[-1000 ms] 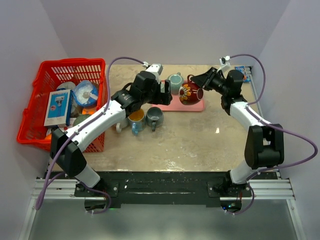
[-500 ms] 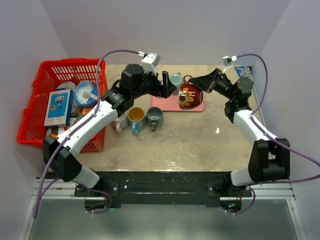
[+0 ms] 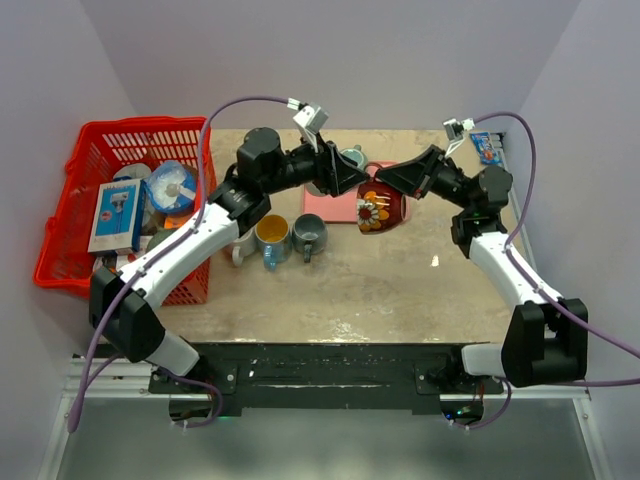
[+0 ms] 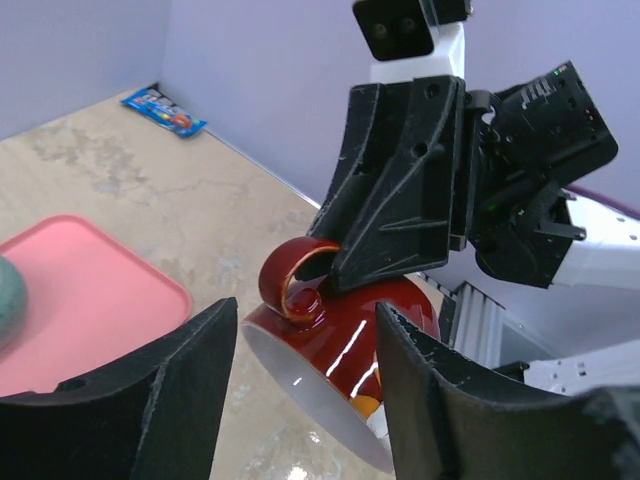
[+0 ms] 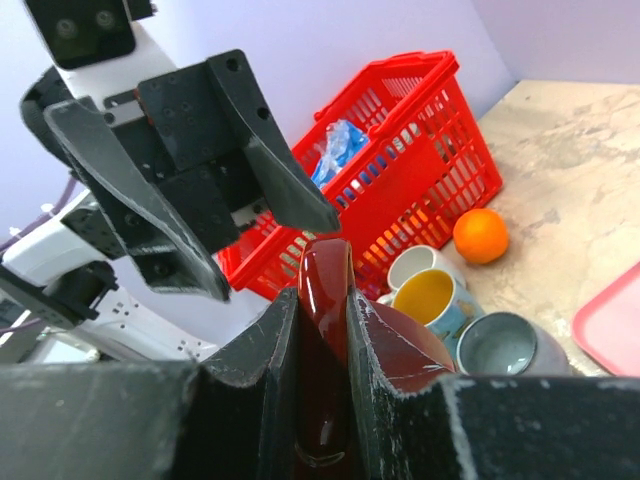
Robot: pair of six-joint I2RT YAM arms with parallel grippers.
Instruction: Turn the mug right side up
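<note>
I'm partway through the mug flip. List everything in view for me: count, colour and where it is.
red mug: one, red with a flower print, white inside; held in the air over the tray's near right corner, tilted
pink tray: one, pink, far middle of the table
teal mug: one, teal, at the tray's far edge
mugs: three, white, yellow-inside and grey; in a row, left of the tray
orange: one, orange, by the basket
red basket: one, red, left edge of the table
box: one, white and blue, in the basket among packets
snack packet: one, blue, far right corner
table: one, beige
left gripper: fingers either side of the red mug, contact unclear
right gripper: clamped on the red mug's handle
</note>
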